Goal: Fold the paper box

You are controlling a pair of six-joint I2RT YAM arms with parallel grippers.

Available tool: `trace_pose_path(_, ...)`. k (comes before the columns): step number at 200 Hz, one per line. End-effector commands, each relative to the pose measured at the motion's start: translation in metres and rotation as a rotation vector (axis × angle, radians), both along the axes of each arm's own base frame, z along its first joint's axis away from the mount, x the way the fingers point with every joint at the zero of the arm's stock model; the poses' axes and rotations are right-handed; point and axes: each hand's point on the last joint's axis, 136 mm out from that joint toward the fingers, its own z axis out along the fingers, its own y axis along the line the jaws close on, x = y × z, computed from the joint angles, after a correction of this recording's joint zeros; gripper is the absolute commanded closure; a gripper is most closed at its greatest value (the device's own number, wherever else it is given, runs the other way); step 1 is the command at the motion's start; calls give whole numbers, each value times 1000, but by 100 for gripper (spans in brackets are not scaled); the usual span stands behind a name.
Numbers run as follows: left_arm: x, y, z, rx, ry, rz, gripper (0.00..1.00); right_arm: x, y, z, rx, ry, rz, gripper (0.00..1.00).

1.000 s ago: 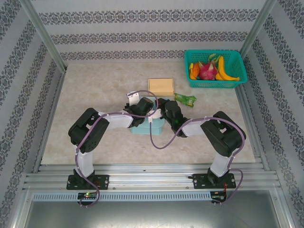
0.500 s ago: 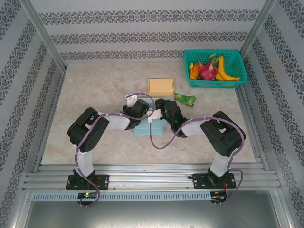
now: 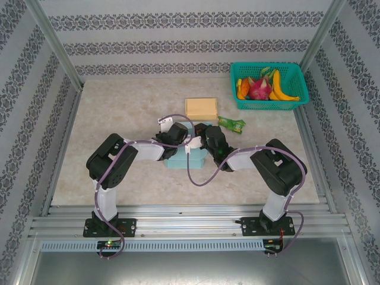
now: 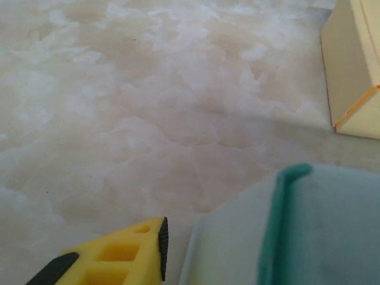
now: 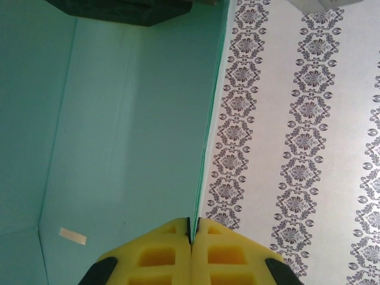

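Wall edge first: the paper box (image 3: 186, 160) sits mid-worktop (image 3: 119, 113), directly under both my wrists, its long axis running roughly front to back. One upright teal wall (image 5: 130, 119) of it runs straight away from my right jaws. They are pinched together on its thin rim, the yellow pads (image 5: 169, 252) meeting with the sheet between them.

On my left side I see just one yellow finger (image 4: 139, 252), low and near the worktop. The box's teal-rimmed flap (image 4: 285, 202) lies just to its right, apart from it by a thin gap. With the other finger out of frame, I cannot tell whether my left jaws, partly open, hold anything. A tan block (image 4: 356, 65) lies beyond the flap, apart from it.

I judge the coming fold turns on that flap lying between my left jaws, the nearer pair, with my right as anchor.
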Motion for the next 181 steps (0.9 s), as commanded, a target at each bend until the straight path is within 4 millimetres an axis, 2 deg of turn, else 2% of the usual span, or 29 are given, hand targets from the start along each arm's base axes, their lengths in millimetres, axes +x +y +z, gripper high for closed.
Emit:
trace_pose_path(1,-18,65,-22,192,75,174,80,-3,-15,-30,-41,98,-58,100)
trace_pose_path(19,-13,50,-21,145,59,86,89,-2,-11,-27,3,111,-50,100)
trace_pose_path(36,-12,39,-17,115,43,23,100,-2,-8,-24,40,123,-50,92)
trace_pose_path(59,-12,31,-9,98,25,-30,100,-4,-5,-14,103,132,-44,78)
trace_pose_path(84,-13,34,-2,112,17,-30,100,-12,-2,1,181,157,-25,64)
trace_pose_path(104,-15,37,1,121,12,-22,100,-19,-3,20,262,161,-14,55)
trace_pose_path(136,-15,35,4,104,6,-34,100,-35,-9,61,489,208,-37,47)
trace_pose_path(160,-17,32,8,73,-6,-50,100,-47,-21,89,695,322,-110,44)
trace_pose_path(181,-20,25,13,23,-21,-87,100,-48,-39,115,926,355,-222,38)
